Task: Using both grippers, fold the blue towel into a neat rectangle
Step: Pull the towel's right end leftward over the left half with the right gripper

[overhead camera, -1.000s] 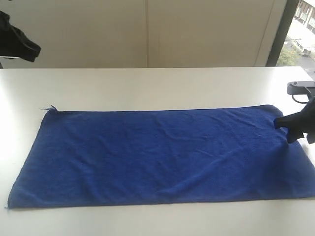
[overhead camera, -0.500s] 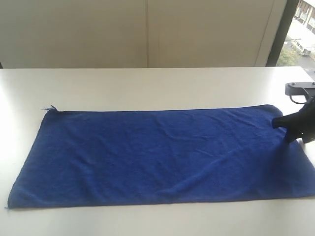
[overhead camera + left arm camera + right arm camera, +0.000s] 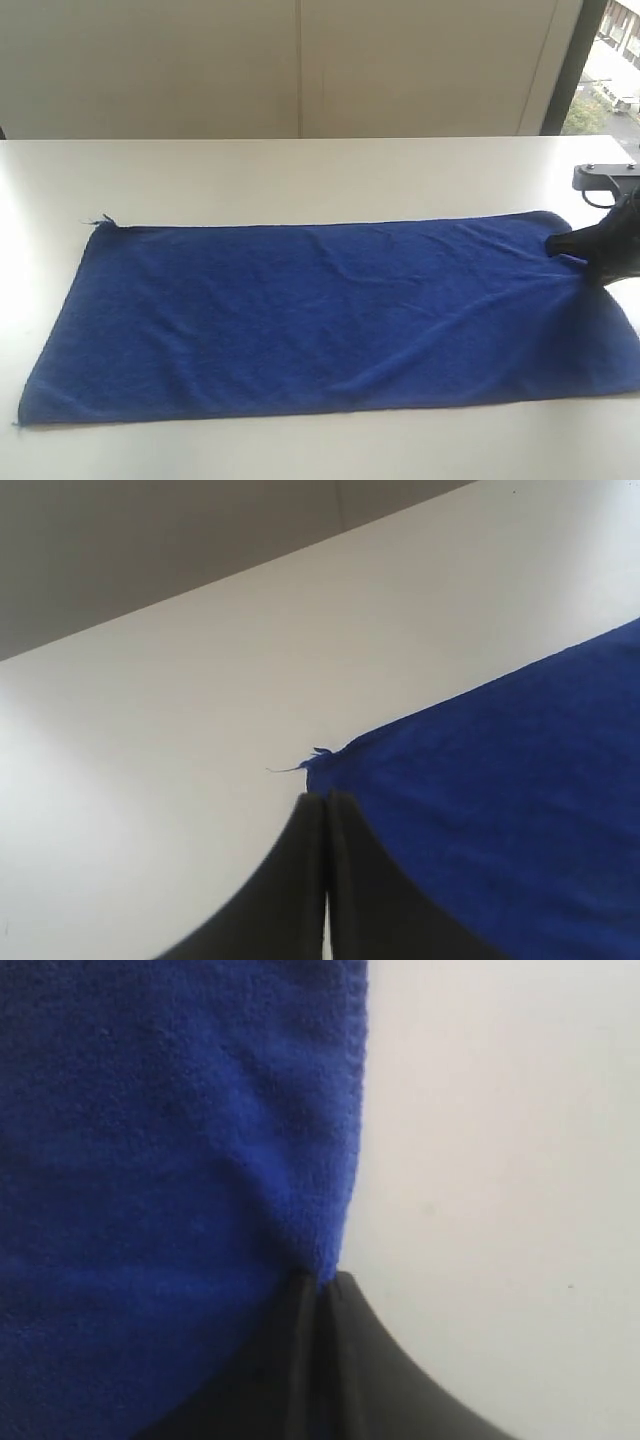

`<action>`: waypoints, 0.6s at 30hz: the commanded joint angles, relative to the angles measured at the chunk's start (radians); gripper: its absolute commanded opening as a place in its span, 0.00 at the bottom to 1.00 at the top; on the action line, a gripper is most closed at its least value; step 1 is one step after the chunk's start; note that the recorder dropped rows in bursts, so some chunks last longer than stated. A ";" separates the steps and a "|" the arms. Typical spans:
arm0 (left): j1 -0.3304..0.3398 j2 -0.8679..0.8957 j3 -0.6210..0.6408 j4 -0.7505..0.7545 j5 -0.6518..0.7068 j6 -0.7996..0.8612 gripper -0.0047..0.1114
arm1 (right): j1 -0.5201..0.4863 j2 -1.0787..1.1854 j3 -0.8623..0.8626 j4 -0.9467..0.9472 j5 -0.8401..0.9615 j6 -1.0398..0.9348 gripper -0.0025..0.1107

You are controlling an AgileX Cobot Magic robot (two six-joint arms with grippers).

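Observation:
The blue towel [image 3: 320, 315] lies spread flat on the white table [image 3: 300, 170], long side running left to right. My right gripper [image 3: 562, 243] is near the middle of the towel's right side, shut on its edge, and creases fan out from the pinch. In the right wrist view the towel's hem [image 3: 340, 1160] runs straight into the shut right gripper [image 3: 322, 1282]. In the left wrist view my left gripper [image 3: 326, 796] is shut with nothing in it, its tips just short of the towel's [image 3: 500, 810] far left corner with a loose thread. The exterior view does not show the left gripper.
A dark grey bracket [image 3: 598, 180] is fixed to my right arm just behind the right gripper. A pale panelled wall [image 3: 300, 60] stands beyond the table's far edge, with a window [image 3: 612, 70] at the upper right.
My right gripper went from open to shut on the towel's right edge near its middle and drew it slightly left, raising creases. The dark arm part at the upper left left the exterior view.

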 commanded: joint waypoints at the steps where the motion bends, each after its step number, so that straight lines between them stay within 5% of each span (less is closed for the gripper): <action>1: 0.005 -0.008 0.006 -0.012 0.009 -0.008 0.04 | -0.014 0.034 0.016 -0.245 0.074 0.145 0.02; 8: 0.005 -0.008 0.006 -0.012 0.068 -0.010 0.04 | -0.030 -0.032 0.007 -0.232 0.077 0.147 0.02; 18: 0.005 -0.008 0.006 -0.038 0.082 -0.010 0.04 | 0.206 -0.086 -0.081 -0.047 0.147 0.014 0.02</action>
